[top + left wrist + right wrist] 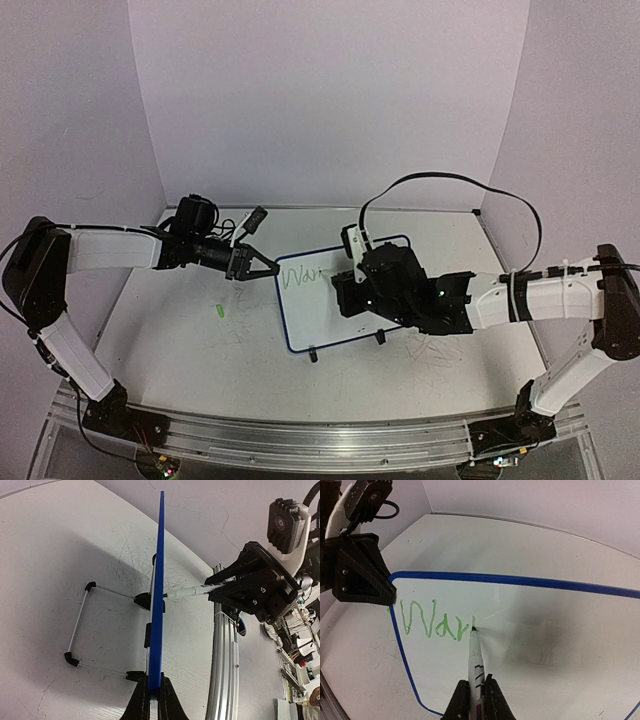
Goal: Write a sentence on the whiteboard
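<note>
Right gripper point(476, 692): clenched on the marker point(474, 662), jaws pinching the barrel low, tip pointing away from the wrist.
Marker tip: appears to touch the board face just past the last green stroke. In the left wrist view the barrel meets the face almost square-on.
The sentence point(431, 622): begun only. "War" is legible in green at the upper left of the board, and the stroke at the tip is unfinished.
Key relation: the unwritten surface lies to the right of the tip in the right wrist view. The writing line runs along the board's long axis, roughly parallel to the top rim, so the next stroke is judged to travel that way.
The whiteboard point(520, 580): propped at a tilt on a wire stand point(79, 625) at mid-table, between the two arms.
Left gripper point(152, 704): closed on the board's left edge, one finger on each face, bracing it against marker pressure.
Nearer arm: the right arm is over the writing area; the left reaches only the rim.
Risk (judgement): heavy tip pressure could rock the board on its stand.
Hidden: in the top view the right wrist covers its own fingers and the board's right half. The right wrist view cuts off the board's lower right corner.
Unclear: a small green object point(218, 310) lies on the table to the left of the board, too small to identify.
</note>
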